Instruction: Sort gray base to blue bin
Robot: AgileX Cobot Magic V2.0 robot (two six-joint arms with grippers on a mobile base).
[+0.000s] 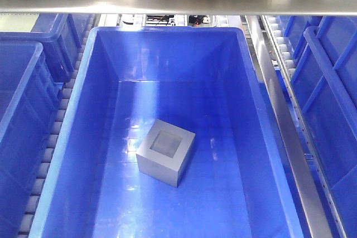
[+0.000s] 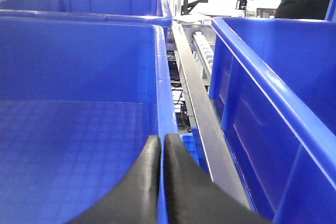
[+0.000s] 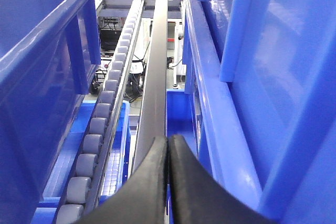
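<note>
I judge the gray base rigid, weighty; grip opposite plain sides. Left end effector and right end effector are both closed, empty.

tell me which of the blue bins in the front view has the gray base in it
The middle blue bin: the gray base sits on its floor. The bins either side show nothing inside.

Roller conveyor track, metal rail, neighbouring blue crates
</note>
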